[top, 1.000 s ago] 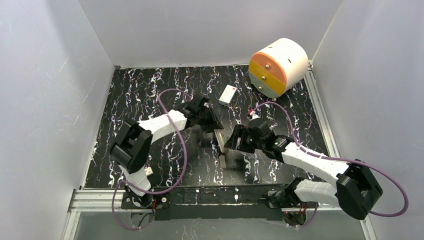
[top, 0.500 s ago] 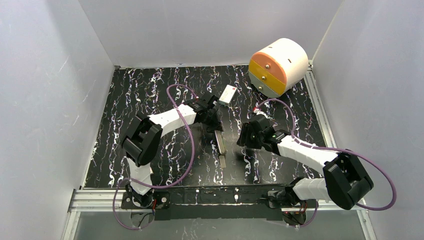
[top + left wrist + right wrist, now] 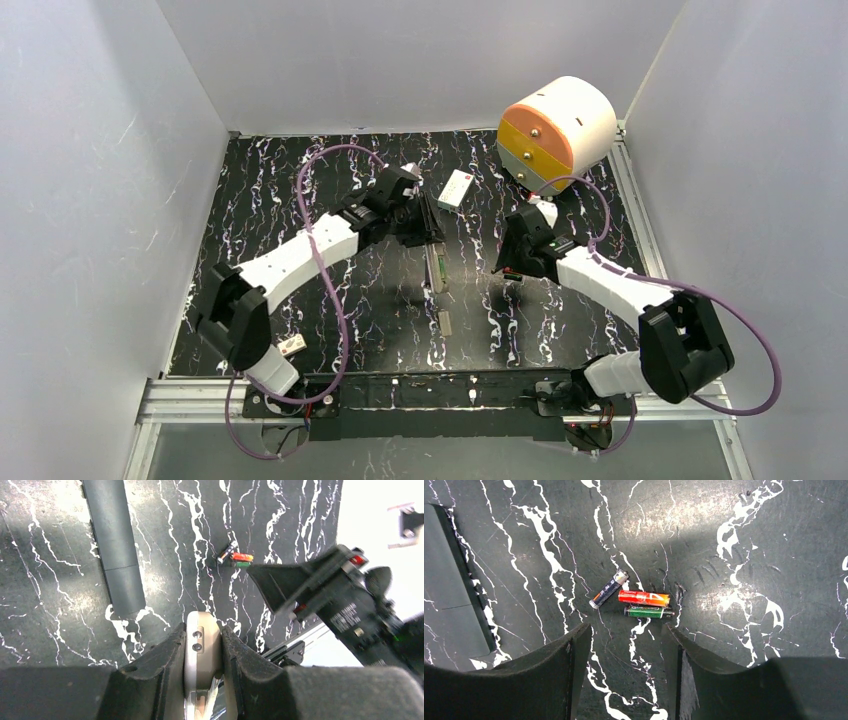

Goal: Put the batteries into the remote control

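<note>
Now the batteries (image 3: 644,598), lying crosswise just beyond its part-open jaws, are being hovered over by the nearer right gripper (image 3: 626,629).

Robotics lab test cell — plain white panels (image 3: 100,150) are boxing in a black, white-veined mat (image 3: 260,200) on three sides. A left arm (image 3: 300,255) and a right arm (image 3: 600,280) are sitting bolted side by side to an aluminium rail (image 3: 190,398) at the near edge — a purpose-built bench rig, working under bright, even lighting.
</note>
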